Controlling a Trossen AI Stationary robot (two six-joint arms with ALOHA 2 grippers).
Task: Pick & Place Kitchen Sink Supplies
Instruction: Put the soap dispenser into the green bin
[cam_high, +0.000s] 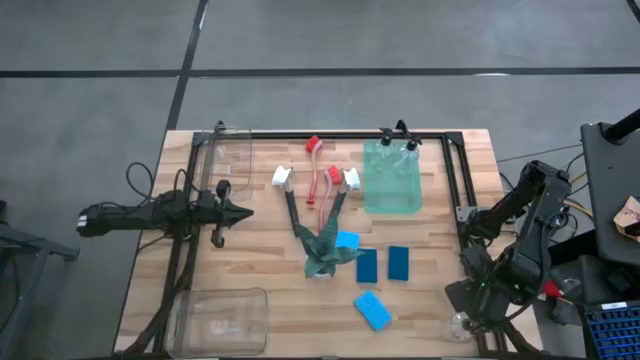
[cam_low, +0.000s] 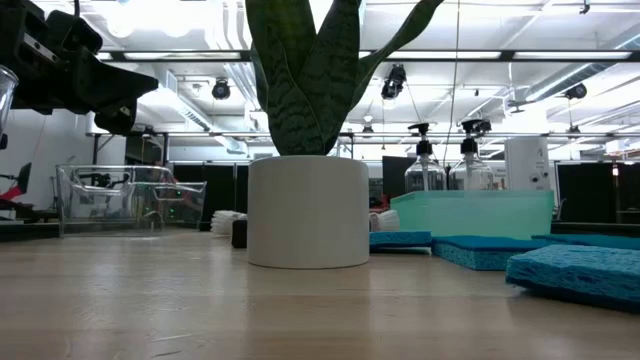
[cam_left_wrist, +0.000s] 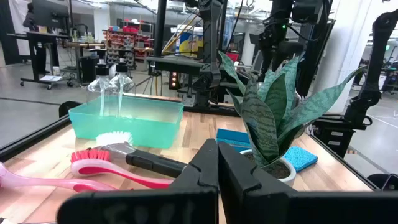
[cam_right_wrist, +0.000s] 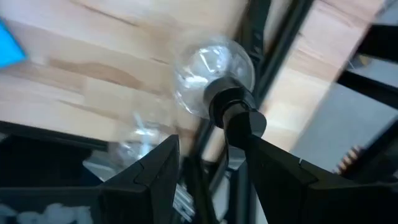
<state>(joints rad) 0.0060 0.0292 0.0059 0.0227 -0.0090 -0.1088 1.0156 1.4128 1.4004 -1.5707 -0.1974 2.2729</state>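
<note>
My right gripper (cam_right_wrist: 208, 155) is down at the near right corner of the surface (cam_high: 260, 265), by the black frame rail. Its jaws are part way open. A small clear bottle (cam_right_wrist: 214, 71) with a black cap sits just in front of them, but I cannot tell if they are touching it. From above I see that bottle (cam_high: 461, 324) right at the surface's edge under the right arm.

My left gripper (cam_high: 232, 211) hangs over the left side of the surface, pointing at the middle. Its jaws are shut tight with nothing in them.

In the middle are brushes: a white brush (cam_high: 283, 181), a red brush (cam_high: 313, 146) and two more beside them, with handles running toward the plant (cam_high: 325, 252). The left wrist view shows a red brush head (cam_left_wrist: 90, 155) and a white one (cam_left_wrist: 115, 138) lying close together.

A teal bin (cam_high: 391, 178) sits at the far side with two more bottles (cam_high: 398, 146) at its back end. Four blue sponges lie near the plant: one (cam_high: 347, 240) touching it, two (cam_high: 367, 265) side by side, and one (cam_high: 373, 310) nearer the front. A clear bin (cam_high: 220, 318) is at the near left, another clear bin (cam_high: 232, 158) at the far left.
</note>
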